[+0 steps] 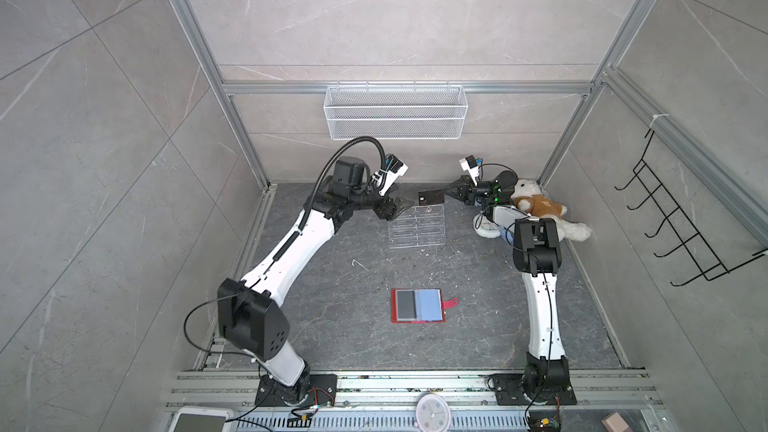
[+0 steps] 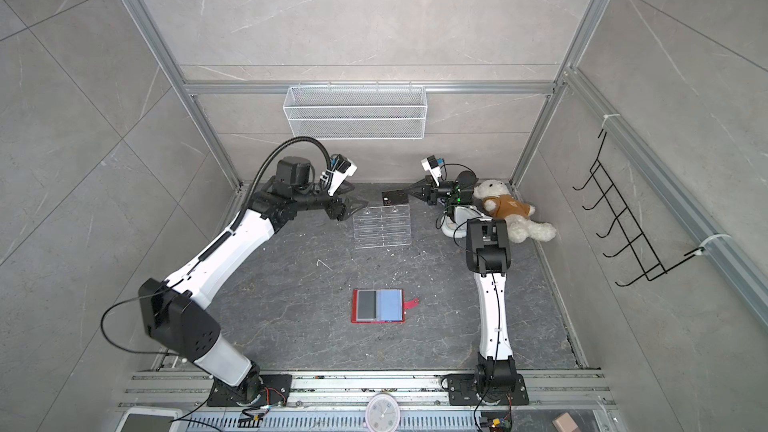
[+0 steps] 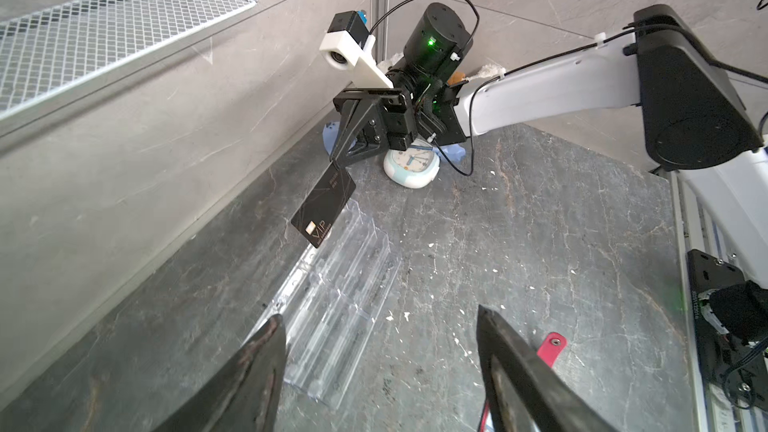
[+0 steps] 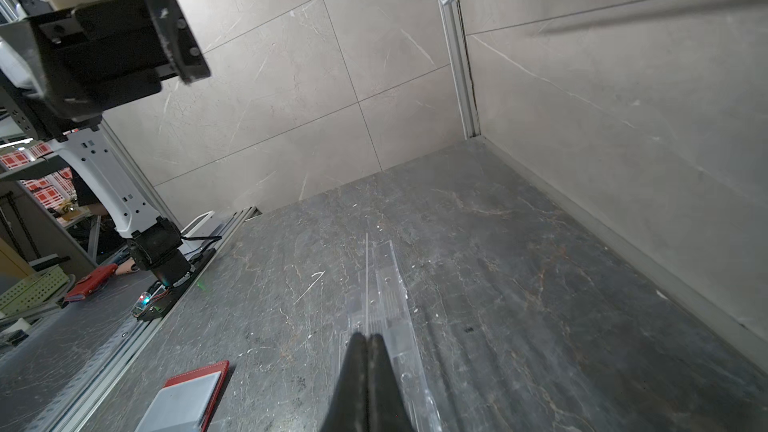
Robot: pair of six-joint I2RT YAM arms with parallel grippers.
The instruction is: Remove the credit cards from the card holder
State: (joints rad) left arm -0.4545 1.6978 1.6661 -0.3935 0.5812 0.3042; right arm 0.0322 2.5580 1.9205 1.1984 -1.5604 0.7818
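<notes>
The red card holder (image 1: 440, 320) (image 2: 356, 305) lies open on the dark floor in both top views, snap tab (image 3: 552, 346) to the right. Its left sleeve shows a dark grey rectangle (image 1: 405, 304); the right page is pale blue. My right gripper (image 1: 446, 192) (image 2: 409, 190) (image 3: 338, 162) is shut on one end of a black credit card (image 1: 431, 197) (image 2: 395, 198) (image 3: 324, 209) marked VIP, held above the back of the clear acrylic stand (image 1: 417, 228). In the right wrist view the card shows edge-on as a thin line (image 4: 367, 284). My left gripper (image 1: 405, 206) (image 2: 359, 203) (image 3: 380, 313) stands open and empty just left of the card.
A teddy bear (image 1: 540, 209) and a small round clock (image 1: 486, 231) sit in the back right corner under the right arm. A wire basket (image 1: 395, 112) hangs on the back wall. A black hook rack (image 1: 673, 222) is on the right wall.
</notes>
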